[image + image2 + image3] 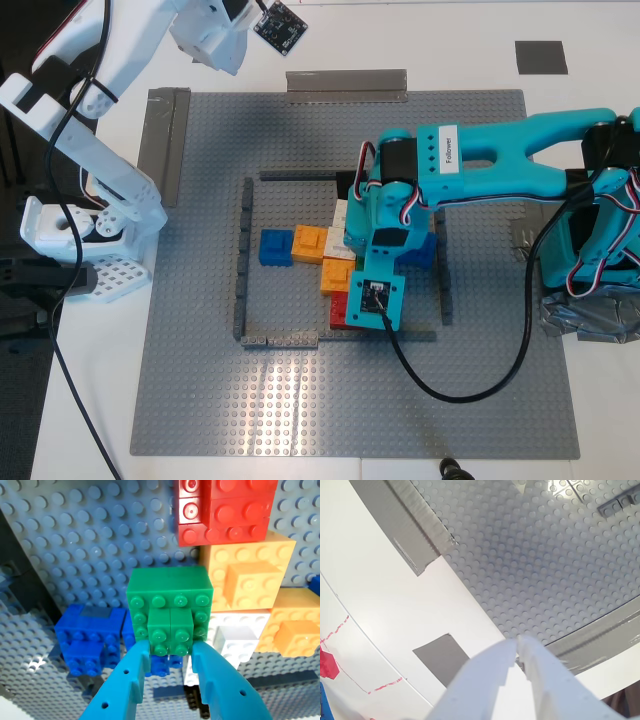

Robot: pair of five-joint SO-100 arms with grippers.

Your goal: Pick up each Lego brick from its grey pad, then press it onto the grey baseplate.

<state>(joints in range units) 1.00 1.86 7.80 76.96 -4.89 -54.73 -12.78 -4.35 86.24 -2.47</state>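
Note:
My first gripper [170, 649], the teal one [378, 255], is shut on the bright green brick [169, 611]. It holds the brick over the grey baseplate [450, 400] inside the thin dark wall [243, 260], between a blue and a white brick. I cannot tell whether the green brick touches the plate. The arm hides it in the exterior view. My second gripper [516, 644], the white one [222, 52], is shut and empty, raised past the plate's far left corner. One bare grey pad [441, 657] lies below it; another [541, 57] lies at the far right. The black brick is not clearly seen.
Inside the wall sit blue [275, 247], orange [310, 243], red [343, 312] and white [342, 213] bricks, close around my first gripper. Grey tape strips hold the plate's far edge [347, 85] and its edge on the exterior view's left [163, 145]. A cable [450, 385] loops over the plate.

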